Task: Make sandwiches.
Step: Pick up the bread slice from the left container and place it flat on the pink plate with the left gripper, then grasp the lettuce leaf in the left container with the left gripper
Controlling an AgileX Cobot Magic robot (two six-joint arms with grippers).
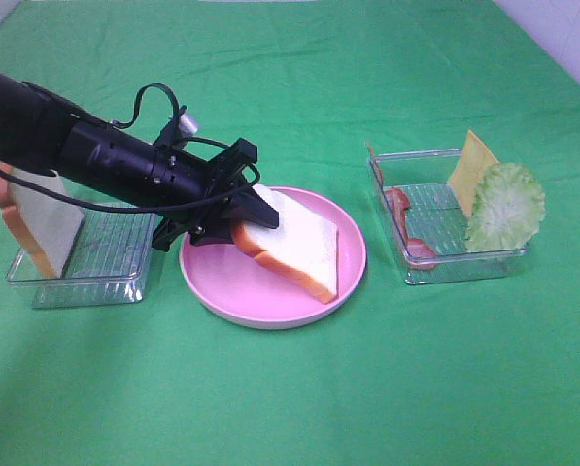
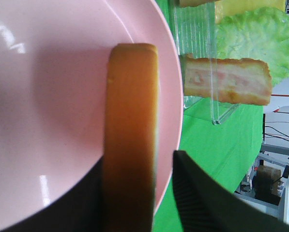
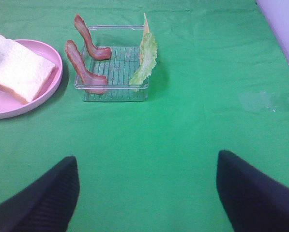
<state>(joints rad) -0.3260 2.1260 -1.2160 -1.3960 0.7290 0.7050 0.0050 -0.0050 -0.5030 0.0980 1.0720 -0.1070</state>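
A white bread slice [image 1: 299,243] with orange-brown crust lies tilted on the round pink plate [image 1: 270,311]. My left gripper [image 1: 255,218] is at its far-left end with the jaws on either side of it. In the left wrist view the crust [image 2: 129,135] stands between the fingers [image 2: 202,198], and a thin gap shows beside one finger. A second bread slice [image 1: 37,218] stands in the left tray [image 1: 85,277]. Bacon [image 1: 401,214], cheese [image 1: 472,170] and lettuce [image 1: 505,206] stand in the right tray [image 1: 455,257]. My right gripper [image 3: 146,164] hangs open over bare cloth.
A green cloth covers the whole table. The right wrist view shows the bacon [image 3: 86,72], lettuce [image 3: 145,60] and plate rim [image 3: 57,72] ahead of the right gripper. The left arm stretches over the left tray. A cluttered room edge shows beyond the table.
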